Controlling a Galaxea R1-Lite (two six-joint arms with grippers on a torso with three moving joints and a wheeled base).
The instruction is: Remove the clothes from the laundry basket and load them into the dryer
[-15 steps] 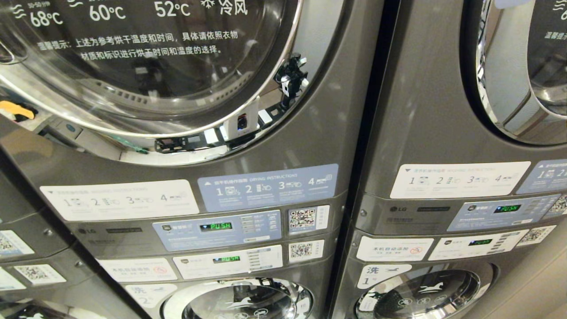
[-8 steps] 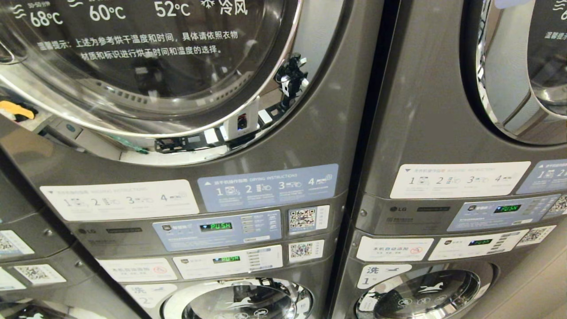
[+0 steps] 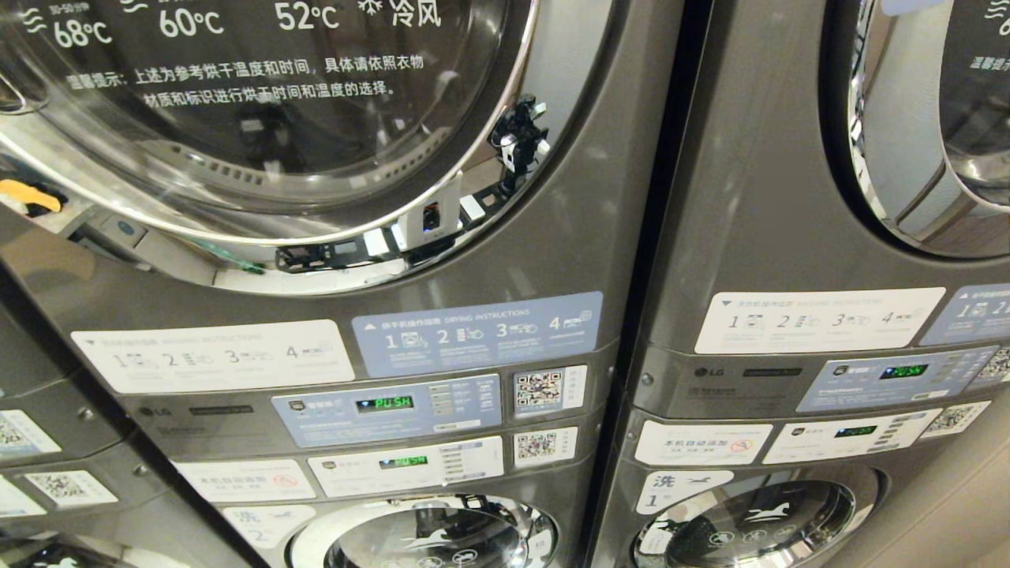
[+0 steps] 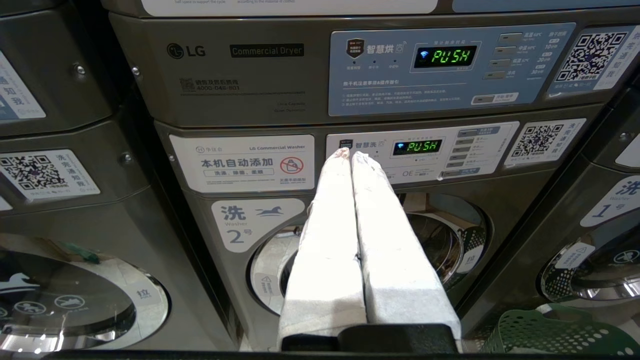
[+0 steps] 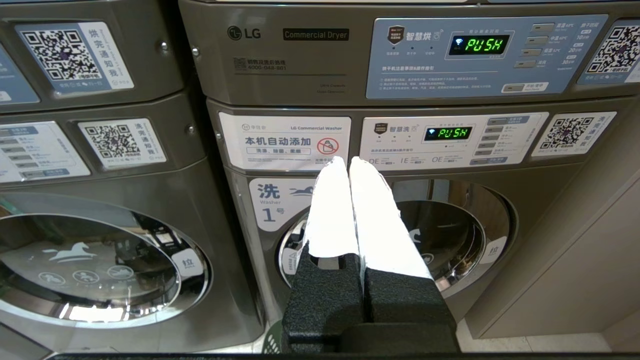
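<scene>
The dryer point(image 3: 260, 118) is the upper machine of the left stack, its round glass door closed. Neither arm shows in the head view. My left gripper point(image 4: 350, 154) is shut with nothing in it, its white-covered fingers pressed together and pointing at washer 2's control panel point(image 4: 425, 147). My right gripper point(image 5: 346, 161) is also shut and empty, facing washer 1's door point(image 5: 450, 235). The green laundry basket point(image 4: 560, 332) stands on the floor between the two washers; a sliver of the laundry basket point(image 5: 271, 345) shows beside the right gripper's base. The clothes are out of view.
Two stacks of grey LG machines stand side by side, dryers above washers, with a third stack point(image 3: 47, 442) at the far left. Control panels point(image 3: 387, 406) show green "PUSH". A beige wall point(image 5: 590, 260) flanks the right stack.
</scene>
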